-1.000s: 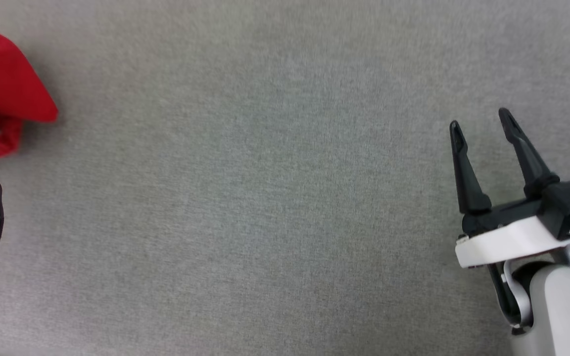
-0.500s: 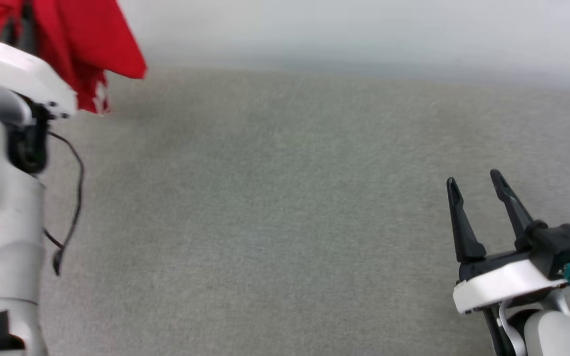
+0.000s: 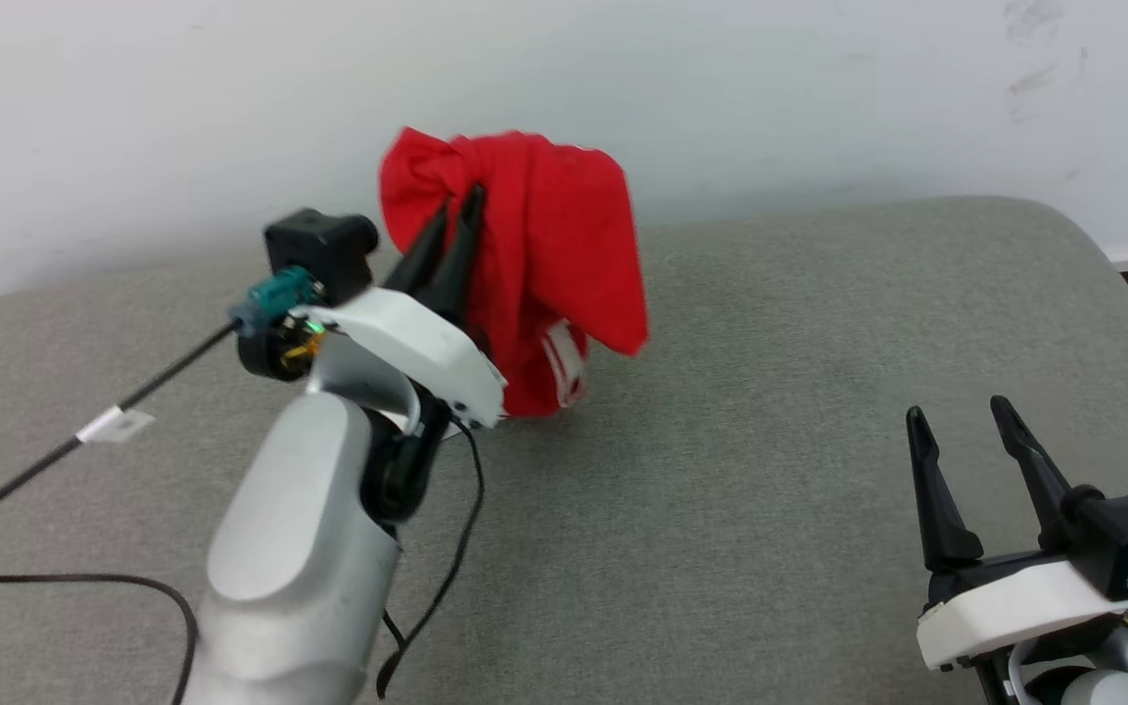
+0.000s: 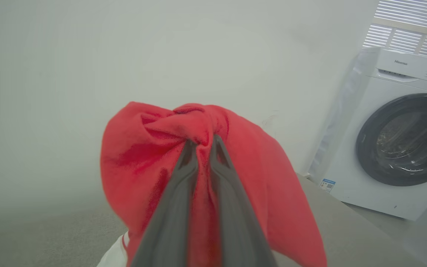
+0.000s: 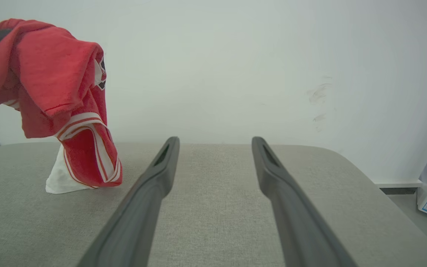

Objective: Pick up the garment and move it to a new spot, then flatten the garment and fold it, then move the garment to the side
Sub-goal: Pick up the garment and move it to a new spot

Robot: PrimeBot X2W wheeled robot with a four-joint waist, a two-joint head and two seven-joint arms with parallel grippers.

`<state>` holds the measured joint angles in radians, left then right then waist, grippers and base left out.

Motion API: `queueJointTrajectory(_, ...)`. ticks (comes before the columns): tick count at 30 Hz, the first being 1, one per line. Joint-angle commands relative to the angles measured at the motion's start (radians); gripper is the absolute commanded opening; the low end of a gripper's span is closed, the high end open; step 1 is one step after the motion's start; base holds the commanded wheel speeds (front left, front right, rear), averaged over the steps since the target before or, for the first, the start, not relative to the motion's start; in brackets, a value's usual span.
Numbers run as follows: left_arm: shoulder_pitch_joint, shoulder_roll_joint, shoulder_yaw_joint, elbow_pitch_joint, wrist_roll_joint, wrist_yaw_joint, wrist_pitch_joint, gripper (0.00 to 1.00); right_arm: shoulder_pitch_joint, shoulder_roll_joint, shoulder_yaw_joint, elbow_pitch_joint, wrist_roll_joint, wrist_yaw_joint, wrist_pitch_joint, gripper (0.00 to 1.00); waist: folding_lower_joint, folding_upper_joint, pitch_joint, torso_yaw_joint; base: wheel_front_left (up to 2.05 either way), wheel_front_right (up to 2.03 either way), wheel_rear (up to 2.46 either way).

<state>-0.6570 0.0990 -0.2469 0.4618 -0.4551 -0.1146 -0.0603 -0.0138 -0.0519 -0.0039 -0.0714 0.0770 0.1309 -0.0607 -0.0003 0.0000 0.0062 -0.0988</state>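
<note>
The garment (image 3: 544, 264), a red shirt with white and striped trim, hangs bunched from my left gripper (image 3: 458, 201), which is shut on a fold at its top. Its lower end touches the grey table (image 3: 721, 509) near the back wall. The left wrist view shows both fingers pinching the red cloth of the garment (image 4: 154, 155) at the left gripper (image 4: 203, 140). My right gripper (image 3: 961, 416) stands open and empty at the lower right, well apart from the shirt. In the right wrist view the garment (image 5: 54, 96) hangs at the left, beyond the open right gripper (image 5: 215, 140).
A white wall (image 3: 819, 98) runs behind the table. A black cable (image 3: 55, 455) trails from my left arm across the table's left side. A white washing machine (image 4: 402, 141) stands off to one side on the floor. The table's rounded right edge (image 3: 1112, 264) is near.
The head camera has tilted up, bringing the wall and back edge into view. My left arm with the garment now shows centre-left; the right gripper stays open.
</note>
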Motion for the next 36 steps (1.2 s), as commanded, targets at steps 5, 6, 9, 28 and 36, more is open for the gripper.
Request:
queueJointTrajectory(5,0.113,-0.036,-0.107,-0.06,-0.025,-0.005,0.008,0.0,0.016,0.003,-0.006,-0.027,0.012,0.0,0.007,1.0,0.0003,0.0,0.032,-0.071,0.0,0.0,0.0)
queueJointTrajectory(6,0.135,-0.039,-0.134,-0.061,-0.029,-0.005,0.011,0.0,0.014,0.003,-0.005,-0.031,0.011,0.0,0.008,1.0,0.0003,0.0,0.046,-0.074,0.0,0.0,0.0)
queueJointTrajectory(9,0.212,-0.045,-0.205,-0.037,-0.066,0.001,0.033,0.0,0.004,0.002,0.002,-0.033,0.025,0.0,0.0,1.0,0.0003,0.0,0.086,-0.084,0.0,0.0,0.0)
queueJointTrajectory(28,0.344,-0.023,-0.322,-0.061,-0.023,0.069,-0.187,1.0,0.011,0.002,-0.009,0.042,0.031,0.0,-0.034,1.0,0.0003,0.0,0.02,0.023,0.0,0.0,0.0)
queueJointTrajectory(36,0.374,0.049,-0.187,-0.135,0.0,0.192,-0.204,1.0,0.05,0.002,-0.038,0.007,0.021,0.0,-0.012,1.0,0.0003,0.0,-0.018,0.073,0.0,0.0,0.0)
